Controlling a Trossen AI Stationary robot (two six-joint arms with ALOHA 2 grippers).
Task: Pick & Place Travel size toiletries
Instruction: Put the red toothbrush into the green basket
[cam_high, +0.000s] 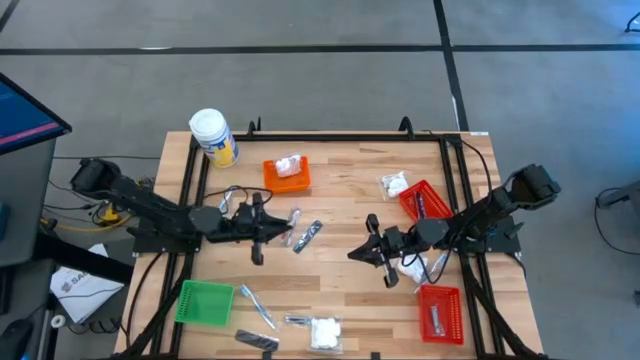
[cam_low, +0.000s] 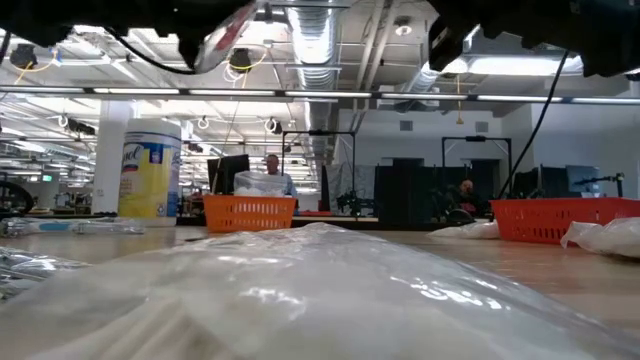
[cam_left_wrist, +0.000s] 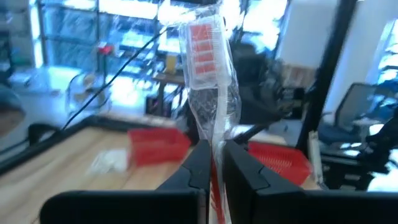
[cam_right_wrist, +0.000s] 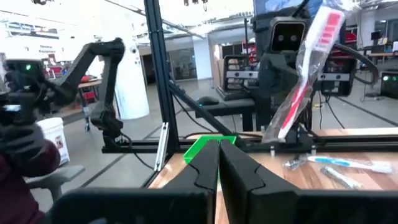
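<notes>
My left gripper (cam_high: 283, 229) stands above the table's middle left, shut on a clear-wrapped red toothbrush (cam_left_wrist: 204, 56), one of the travel size toiletries; the right wrist view also shows this toothbrush (cam_right_wrist: 306, 74). My right gripper (cam_high: 356, 252) hovers right of centre, shut with nothing in it (cam_right_wrist: 217, 165). Other toiletries lie flat on the wood: a silvery sachet (cam_high: 310, 235), thin wrapped sticks (cam_high: 257, 305), a white packet (cam_high: 325, 332), a dark sachet (cam_high: 257, 342) and white packets (cam_high: 393, 184) at the right. My left gripper pinches the toothbrush's wrapped handle (cam_left_wrist: 215, 152) between its two fingers, below the middle of its length. The fingers reach level from the table's left and lie across the handle. The toothbrush stands tilted, bristle head (cam_right_wrist: 328, 25) up, lifted clear of the table.
A white-lidded jar (cam_high: 213, 137) stands at the far left, an orange basket (cam_high: 287, 176) holding a white packet beside it. A green basket (cam_high: 204, 302) sits near left, two red baskets (cam_high: 422, 200) (cam_high: 440, 312) at the right. A black frame (cam_high: 330, 133) rims the table.
</notes>
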